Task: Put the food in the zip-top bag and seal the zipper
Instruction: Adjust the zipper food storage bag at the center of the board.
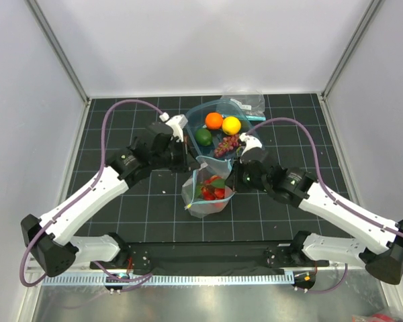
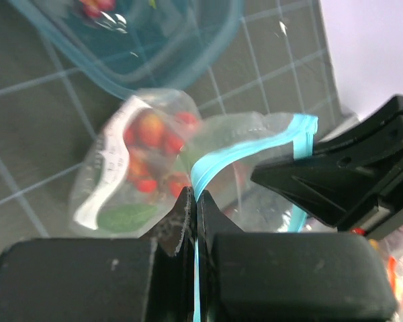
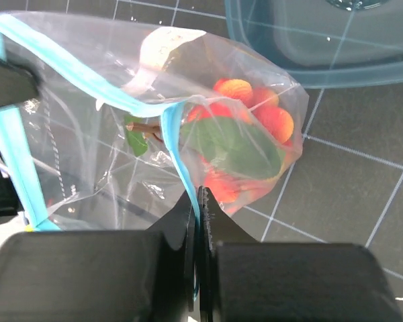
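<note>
Both grippers are clamping the thin teal-blue zipper strip (image 2: 245,149) of the large clear plastic zip-top bag (image 1: 205,198): the left gripper (image 2: 193,201) is pinching one end and the right gripper (image 3: 196,198) the other. The bag is hanging between them, its bottom resting on the black gridded worktop (image 1: 121,121), with a bunch of round red-orange toy fruits (image 3: 255,121) inside. A toy orange (image 1: 214,121), yellow lemon (image 1: 232,125), green lime (image 1: 203,136) and purple grape bunch (image 1: 227,144) are lying in the teal translucent plastic tub (image 1: 196,115) just behind the bag
</note>
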Tool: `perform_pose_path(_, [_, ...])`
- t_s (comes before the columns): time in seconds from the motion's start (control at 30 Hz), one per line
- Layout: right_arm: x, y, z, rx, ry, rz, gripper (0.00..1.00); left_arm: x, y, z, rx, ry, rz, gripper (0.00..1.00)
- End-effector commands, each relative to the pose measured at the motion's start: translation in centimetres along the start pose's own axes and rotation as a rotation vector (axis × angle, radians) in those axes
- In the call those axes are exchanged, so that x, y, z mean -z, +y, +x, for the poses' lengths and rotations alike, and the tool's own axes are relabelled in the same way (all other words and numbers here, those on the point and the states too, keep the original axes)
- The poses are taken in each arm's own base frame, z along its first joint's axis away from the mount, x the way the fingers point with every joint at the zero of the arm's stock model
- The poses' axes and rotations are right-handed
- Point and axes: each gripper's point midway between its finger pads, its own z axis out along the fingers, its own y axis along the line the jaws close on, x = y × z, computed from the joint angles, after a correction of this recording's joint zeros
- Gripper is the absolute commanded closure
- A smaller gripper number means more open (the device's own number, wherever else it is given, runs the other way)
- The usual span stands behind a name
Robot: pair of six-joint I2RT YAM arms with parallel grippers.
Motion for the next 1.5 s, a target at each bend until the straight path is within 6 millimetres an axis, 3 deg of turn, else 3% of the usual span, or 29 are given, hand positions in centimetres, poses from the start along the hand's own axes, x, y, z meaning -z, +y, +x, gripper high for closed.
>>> perform_pose_path(0.0, [0.9, 3.1, -3.0, 0.001, -0.057, -0.084, 0.99, 2.8, 0.8, -3.2, -0.040, -0.123, -0.101, 1.00])
perform_pose_path(0.13, [1.2, 5.7, -5.8, 0.046, -0.070, -0.127, 0.99, 5.1, 2.6, -5.1, -0.034, -0.182, -0.216, 1.00])
perform_pose_path(0.17, [0.3, 6.2, -5.9, 0.057, -0.045, -0.123, 0.99, 5.7, 3.1, -5.4, -0.033, -0.194, -0.250, 1.00])
perform_pose_path(0.2, [1.3, 8.0, -7.5, 0.059, -0.068, -0.176, 0.99, 6.3, 4.3, -5.2, -0.019, -0.186, -0.306, 1.00])
perform_pose_path(0.27, [1.4, 10.4, -9.0, 0.075, -0.072, -0.236, 0.99, 7.5, 5.6, -5.5, -0.007, -0.214, -0.362, 0.99])
perform_pose_path(0.37, [2.3, 13.3, -9.7, 0.122, -0.061, -0.315, 0.99, 8.0, 7.5, -4.4, 0.029, -0.214, -0.392, 1.00])
perform_pose_path(0.43, [2.2, 13.1, -10.1, 0.135, -0.072, -0.285, 0.99, 7.5, 7.8, -3.7, 0.059, -0.207, -0.364, 1.00])
perform_pose_path(0.5, [2.7, 10.8, -12.0, 0.146, -0.153, -0.159, 0.99, 7.4, 6.6, -3.6, 0.071, -0.203, -0.304, 0.99])
perform_pose_path(0.53, [2.9, 9.5, -12.4, 0.144, -0.169, -0.104, 0.99, 7.2, 4.4, -3.6, 0.072, -0.180, -0.188, 1.00])
perform_pose_path(0.63, [4.2, 6.7, -15.2, 0.101, -0.268, -0.018, 0.99, 7.3, 0.9, -4.2, 0.054, -0.175, -0.021, 1.00])
perform_pose_path(0.73, [4.6, 6.2, -16.1, 0.080, -0.324, -0.021, 0.99, 8.1, -0.4, -4.3, 0.030, -0.168, 0.035, 1.00])
perform_pose_path(0.83, [3.6, 7.7, -15.4, 0.083, -0.284, -0.094, 0.99, 9.0, 0.8, -4.9, 0.008, -0.217, -0.035, 1.00])
perform_pose_path(0.97, [-1.2, 11.8, -11.5, 0.143, -0.088, -0.223, 0.99, 11.0, 4.8, -5.6, 0.015, -0.298, -0.244, 1.00])
perform_pose_path(1.0, [-1.9, 12.8, -10.6, 0.163, -0.049, -0.252, 0.99, 11.9, 6.2, -6.7, 0.029, -0.354, -0.319, 1.00])
perform_pose_path(1.13, [-4.3, 13.5, -10.3, 0.185, -0.032, -0.253, 0.99, 14.1, 7.6, -7.8, 0.028, -0.440, -0.411, 1.00])
perform_pose_path(1.23, [-5.7, 12.6, -11.4, 0.176, -0.039, -0.231, 0.99, 13.6, 7.7, -7.9, 0.010, -0.428, -0.415, 0.99])
perform_pose_path(1.4, [-7.7, 11.0, -13.6, 0.141, -0.022, -0.249, 0.99, 9.8, 8.0, -7.6, -0.005, -0.339, -0.391, 0.99])
perform_pose_path(1.47, [-9.2, 10.1, -14.1, 0.136, 0.000, -0.242, 0.93, 8.6, 8.4, -7.9, -0.016, -0.323, -0.400, 0.99])
